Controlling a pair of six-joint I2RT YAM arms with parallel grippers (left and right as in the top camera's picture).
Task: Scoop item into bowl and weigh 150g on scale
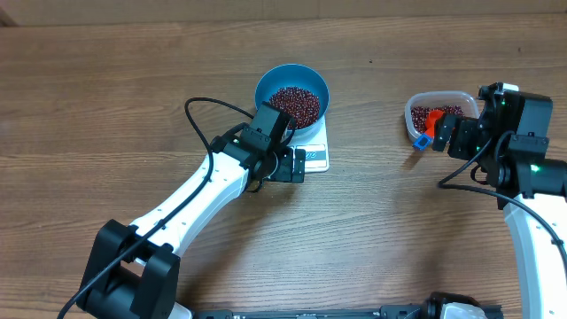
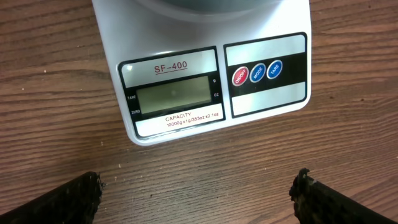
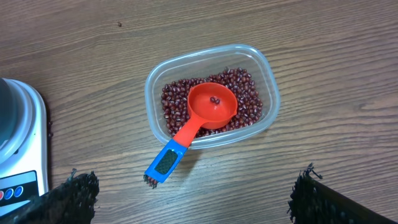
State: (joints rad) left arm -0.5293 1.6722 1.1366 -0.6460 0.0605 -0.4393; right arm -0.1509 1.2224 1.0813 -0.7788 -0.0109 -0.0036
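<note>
Some of the dark red-brown beans (image 1: 295, 103) are sitting heaped in the blue bowl (image 1: 266, 87), which is resting on the white kitchen scale (image 1: 317, 142). More are lying in a clear plastic tub (image 3: 151, 93) well to the right of the scale. The left hand (image 2: 199, 199) is hovering just off the scale's button edge, fingers spread fully and holding nothing, while the display (image 2: 173, 96) is showing blank. The right hand (image 3: 193, 199) is hanging equally wide and empty above the bench (image 1: 106, 106) beside the tub. The beans are likely behaving as hard, light, free-rolling grains, so pinching them is looking hopeless. The red scoop (image 3: 211, 107) lying in the tub is probably doing that work. It is looking stiff and light, and its flat blue handle end (image 3: 165, 165), jutting over the rim toward the scale, is offering the best hold. The smooth bowl is probably sliding easily if nudged.
</note>
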